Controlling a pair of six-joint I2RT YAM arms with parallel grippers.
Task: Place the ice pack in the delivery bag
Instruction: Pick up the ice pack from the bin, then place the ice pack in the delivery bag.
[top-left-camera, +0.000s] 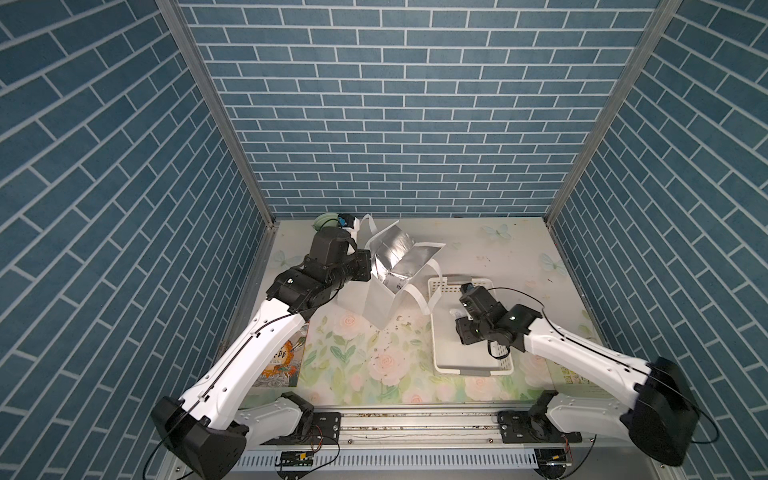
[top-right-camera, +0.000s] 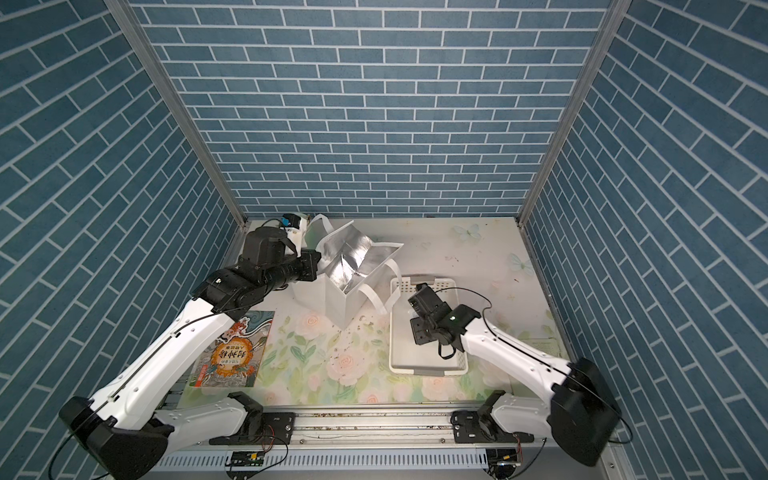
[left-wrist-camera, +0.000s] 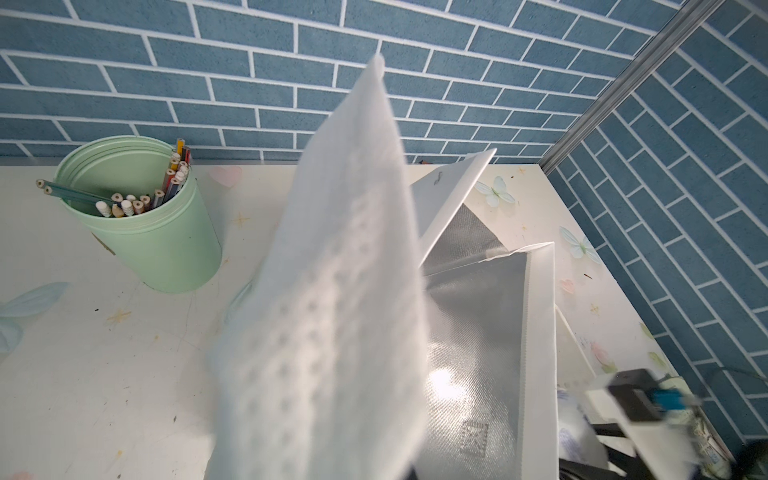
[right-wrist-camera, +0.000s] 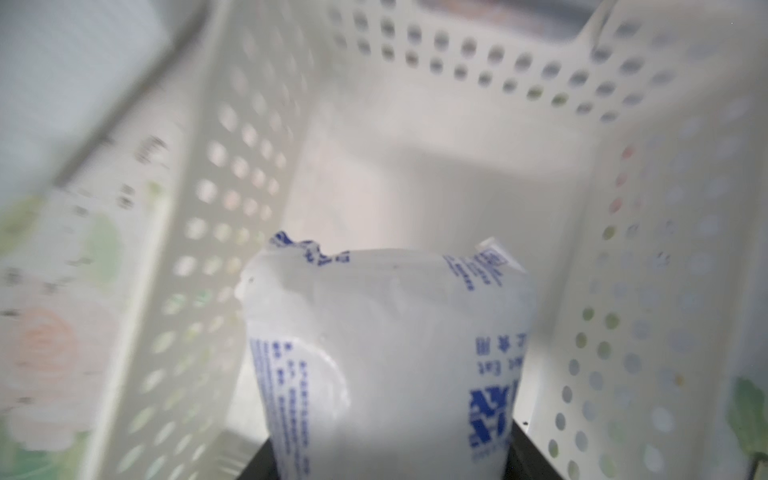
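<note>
Right gripper (top-left-camera: 459, 319): down inside the white perforated basket (top-left-camera: 465, 362), jaws closed on one end of the ice pack (right-wrist-camera: 386, 353).
Ice pack, location: in my grip, within the basket walls. I cannot tell whether it is clear of the basket floor.
Left gripper (top-left-camera: 355, 227): pressed shut, apparently pinching the left rim of the delivery bag (top-left-camera: 376, 309) and holding it steady.
Bag mouth: open, foil lining (top-left-camera: 395, 251) showing, and facing my side.
Step in hand: by my reading, lift out and carry across; the pack is not yet in the bag.
Handling: the pouch looks soft and bulging. I would keep a firm pinch, rise straight until it tops the basket rim, then swing over and lower into the foil before letting go.
Edge, first: the basket wall nearest the bag.
Edge, second: the bag's stiff white rim (left-wrist-camera: 540, 332).
Snag risk: the loose second handle (top-left-camera: 420, 297) droops between bag and basket, right on my likely path.
Open room: air above the basket is free, and the floral table (top-left-camera: 365, 365) lies bare in front of the bag.
Bystanders: the green pencil cup (left-wrist-camera: 158, 232) near the back wall and the picture book (top-right-camera: 232, 353) under my left arm are both well apart from the route.
</note>
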